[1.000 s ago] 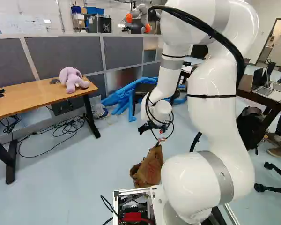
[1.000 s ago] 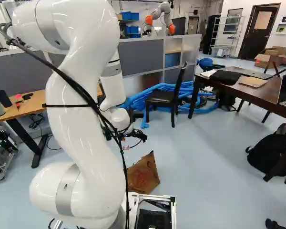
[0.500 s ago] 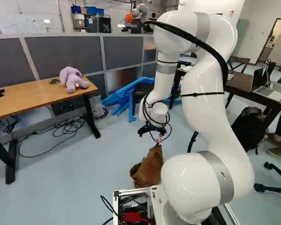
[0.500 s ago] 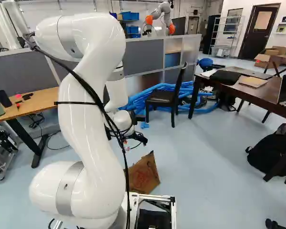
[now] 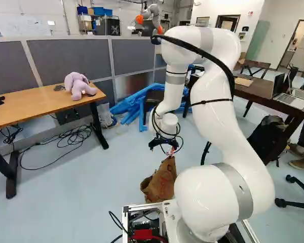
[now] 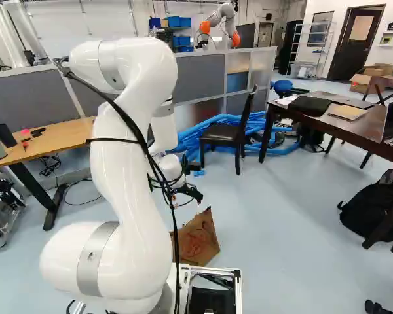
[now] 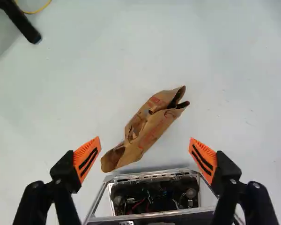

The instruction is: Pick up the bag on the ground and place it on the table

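The gripper (image 5: 163, 148) is held above the bag (image 5: 159, 183), fingers spread wide. The bag is seen on the floor (image 5: 96, 177), near the base (image 5: 142, 206) edge, and well apart (by much floor) from the light table (image 5: 45, 105).

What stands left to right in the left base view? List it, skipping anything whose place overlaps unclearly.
Near table leg → plush toy → bag → backpack.
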Robot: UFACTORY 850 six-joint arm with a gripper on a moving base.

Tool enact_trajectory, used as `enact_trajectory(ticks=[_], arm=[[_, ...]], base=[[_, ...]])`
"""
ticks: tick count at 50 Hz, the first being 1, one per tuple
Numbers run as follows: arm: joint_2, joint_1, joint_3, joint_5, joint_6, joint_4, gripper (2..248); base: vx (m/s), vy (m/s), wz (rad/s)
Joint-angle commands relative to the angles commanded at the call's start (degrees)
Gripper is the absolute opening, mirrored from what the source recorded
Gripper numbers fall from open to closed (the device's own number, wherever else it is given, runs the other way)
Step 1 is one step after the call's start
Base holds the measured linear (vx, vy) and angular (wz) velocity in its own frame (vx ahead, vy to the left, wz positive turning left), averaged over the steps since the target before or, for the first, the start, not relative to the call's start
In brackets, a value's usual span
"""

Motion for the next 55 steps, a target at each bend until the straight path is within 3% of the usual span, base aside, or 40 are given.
enact_trajectory(ticks=[25, 55], arm=[[-6.27, 0.01, -3.94, -1.46, 0.63, 3.37, 247], [-13.6, 0.01, -8.9, -1.59, 17.47, 3.9, 247]], base=[[0.0, 0.0, 0.0], [0.0, 0.0, 0.0]])
